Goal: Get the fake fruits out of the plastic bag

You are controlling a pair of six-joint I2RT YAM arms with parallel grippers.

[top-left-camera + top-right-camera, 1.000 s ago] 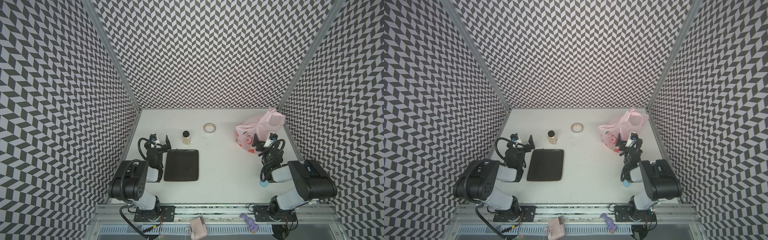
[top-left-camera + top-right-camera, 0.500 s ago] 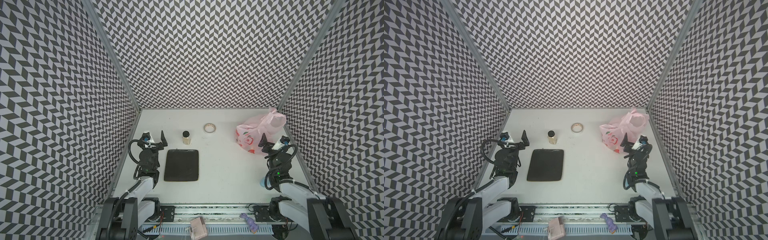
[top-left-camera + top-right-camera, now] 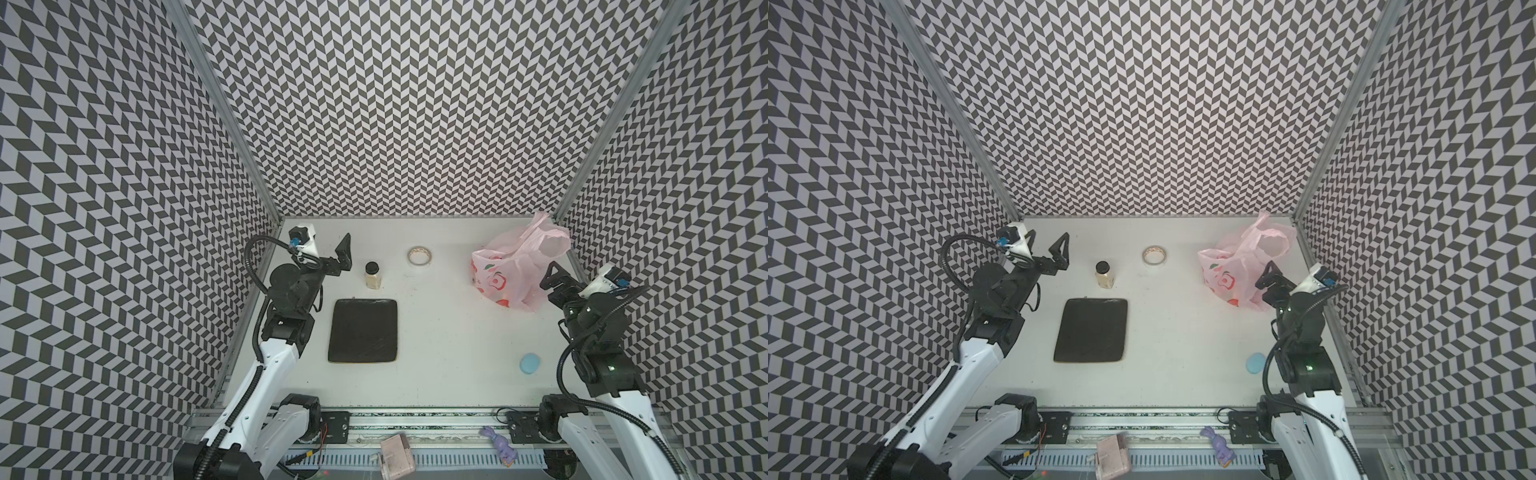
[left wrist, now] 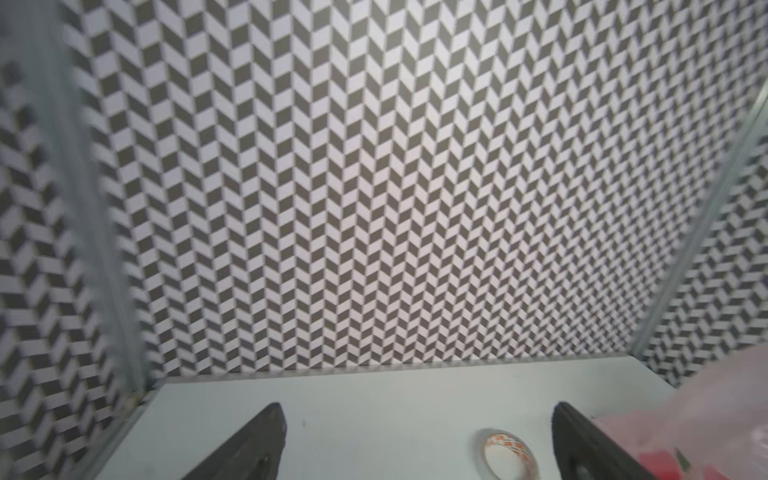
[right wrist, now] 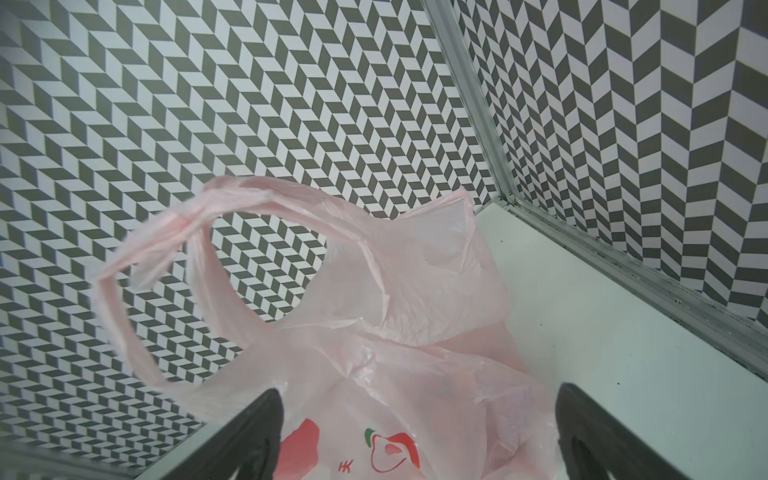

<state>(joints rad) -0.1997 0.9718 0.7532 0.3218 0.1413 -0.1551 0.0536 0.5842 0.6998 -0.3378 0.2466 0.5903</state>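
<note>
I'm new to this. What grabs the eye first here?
The dizzying black-and-white zigzag walls on three sides. Next, the pink plastic bag in the far right corner, with the right gripper just before it, jaws wide open. A black tray lies left of centre.

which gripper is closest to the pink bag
The right gripper: it faces the plastic bag up close, while the left gripper is far off, by the black-lidded jar.

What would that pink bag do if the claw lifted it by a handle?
The pink bag is thin and crinkled, so it would probably sag and stretch rather than hold its shape. Its handles stand up unsupported, so the film is likely very light. The lower part looks filled, so the bottom would probably hang and swing.
</note>
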